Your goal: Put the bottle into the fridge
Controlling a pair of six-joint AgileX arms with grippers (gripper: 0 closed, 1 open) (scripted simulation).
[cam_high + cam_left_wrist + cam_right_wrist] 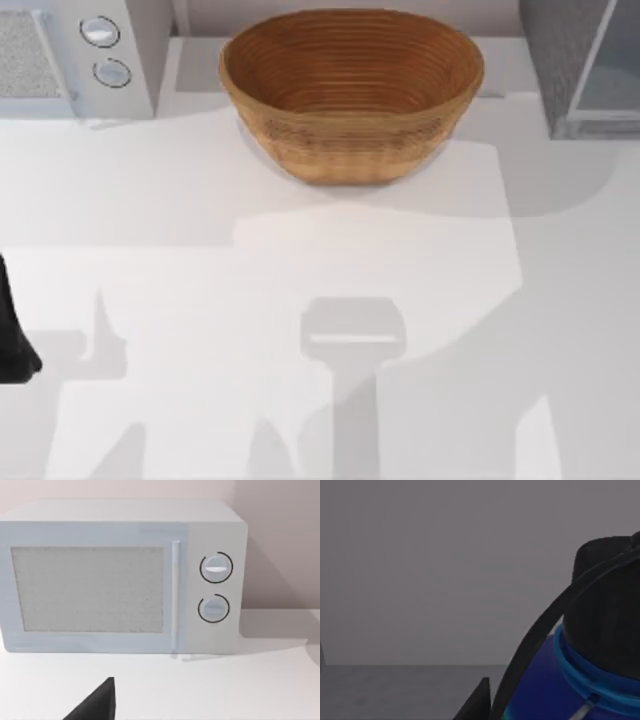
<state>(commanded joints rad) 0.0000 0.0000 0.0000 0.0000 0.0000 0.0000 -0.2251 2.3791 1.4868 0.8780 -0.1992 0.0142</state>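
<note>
On the right wrist view, a dark finger tip [476,702] of my right gripper stands just beside the bottle [555,685]; I cannot tell whether the fingers are closed on it or parted. The bottle sits very close to that camera: black round cap [607,615] on top, turquoise ring below it, dark blue shoulder under that, and a black strap [540,630] arching from the cap down past the shoulder. Behind it I see a plain, dim grey wall and a dim grey floor; I cannot say for certain what enclosure this is.

On the left wrist view, one dark finger tip [97,705] of my left gripper pokes in over the white table [225,690]; how far those fingers are open I cannot tell. It faces the light-grey appliance [120,575], which has a speckled door window, a vertical handle and two round dials [216,568]; this stands at the far left of the table.

From above, a dark part of my left arm [12,335] shows at the left edge, near side. A woven brown basket [350,90] sits at the far centre. The fridge [585,65] occupies the far right corner: grey speckled body, pale glassy door panel with light frame.
</note>
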